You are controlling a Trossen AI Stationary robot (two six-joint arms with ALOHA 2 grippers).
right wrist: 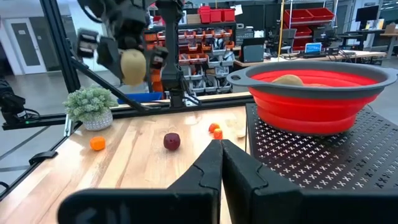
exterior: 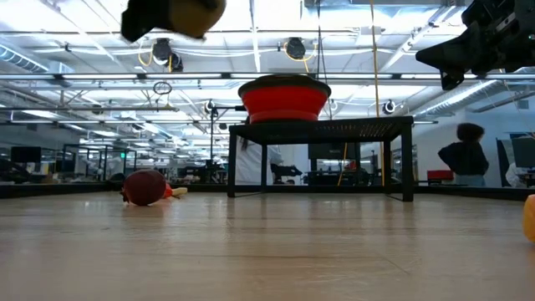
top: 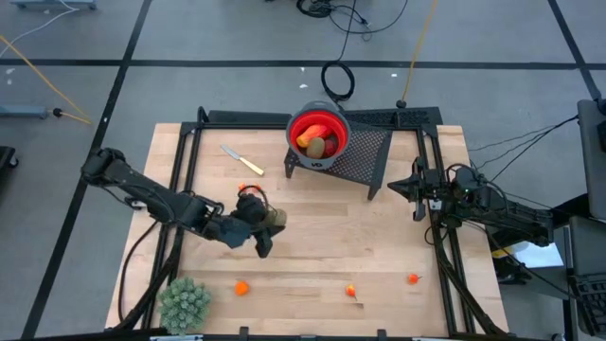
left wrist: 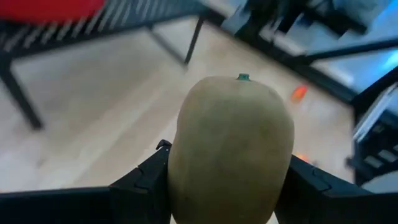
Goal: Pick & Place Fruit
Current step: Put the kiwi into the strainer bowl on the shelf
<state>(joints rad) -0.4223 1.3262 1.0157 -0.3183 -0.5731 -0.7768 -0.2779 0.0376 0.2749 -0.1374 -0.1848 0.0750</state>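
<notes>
No legible text, label, brand, number or sign appears in any of the four views. The red bins on the shelving seen in the room beyond the tabletop carry no readable marking, and the monitors there show nothing that can be made out. The tabletop itself bears no printing.
</notes>
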